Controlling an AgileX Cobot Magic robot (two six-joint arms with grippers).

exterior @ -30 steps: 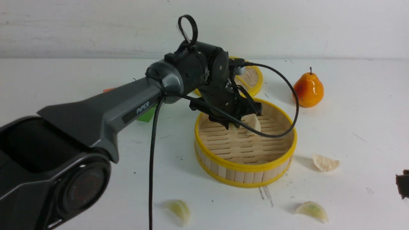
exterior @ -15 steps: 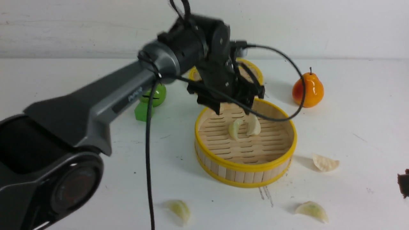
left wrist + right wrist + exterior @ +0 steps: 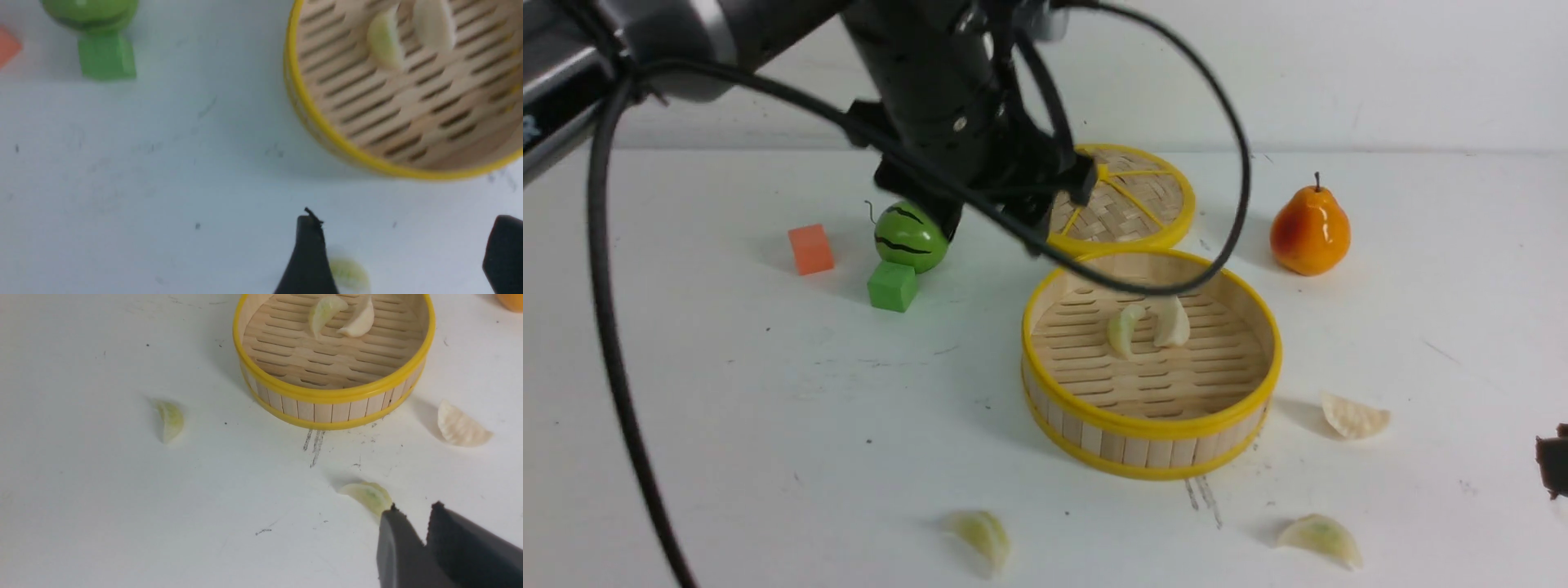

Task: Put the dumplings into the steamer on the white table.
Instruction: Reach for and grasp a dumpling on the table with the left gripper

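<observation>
The front view shows the steamer (image 3: 1152, 425) right of centre on the white bench (image 3: 768, 408). Two of the dumplings lie side by side on its slatted floor, a greenish dumpling (image 3: 1123, 329) and a white dumpling (image 3: 1173, 320). Three lie outside it on the bench: the lower-centre dumpling (image 3: 982, 535), the lower-right dumpling (image 3: 1319, 539) and a pale dumpling (image 3: 1354, 416) just right of the basket.

Only this view shows the woven lid (image 3: 1131, 200) behind the steamer and the whole pear (image 3: 1311, 231) at the right. The left arm crosses its upper left, and the fingers are hard to read there. In the left wrist view the left tool (image 3: 404, 220) is spread wide and empty, with one finger just beside the lower-centre dumpling (image 3: 349, 274).

In the right wrist view the right tool (image 3: 414, 508) has its fingers drawn close together, gripping nothing, next to the lower-right dumpling (image 3: 367, 496). The front view catches it only as a dark scrap at the right edge.
</observation>
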